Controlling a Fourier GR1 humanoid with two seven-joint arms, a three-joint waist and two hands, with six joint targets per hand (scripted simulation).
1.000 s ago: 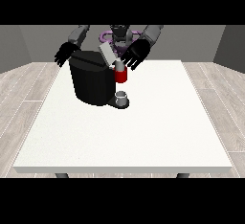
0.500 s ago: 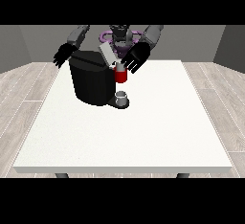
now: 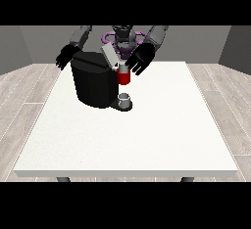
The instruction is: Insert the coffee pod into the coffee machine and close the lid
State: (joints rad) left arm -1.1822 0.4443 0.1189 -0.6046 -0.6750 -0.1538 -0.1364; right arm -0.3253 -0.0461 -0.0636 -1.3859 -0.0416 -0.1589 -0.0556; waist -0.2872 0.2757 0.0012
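A black coffee machine [image 3: 93, 83] stands on the far left part of the white table [image 3: 147, 135]. Its grey lid [image 3: 110, 55] is tilted up at the machine's top right. A red brewing head [image 3: 124, 78] juts from the machine's right side, with a small grey cup [image 3: 125, 99] on the base below it. The hand at the view's right [image 3: 139, 59] hovers just right of the lid and above the red part, fingers spread. The hand at the view's left [image 3: 66, 56] hangs behind the machine's left top corner, fingers relaxed. I cannot make out the coffee pod.
The robot's torso [image 3: 122, 37] stands behind the table's far edge. Wooden floor [image 3: 24, 91] surrounds the table.
Hardly anything moved; both hands and the raised lid stay where they were.
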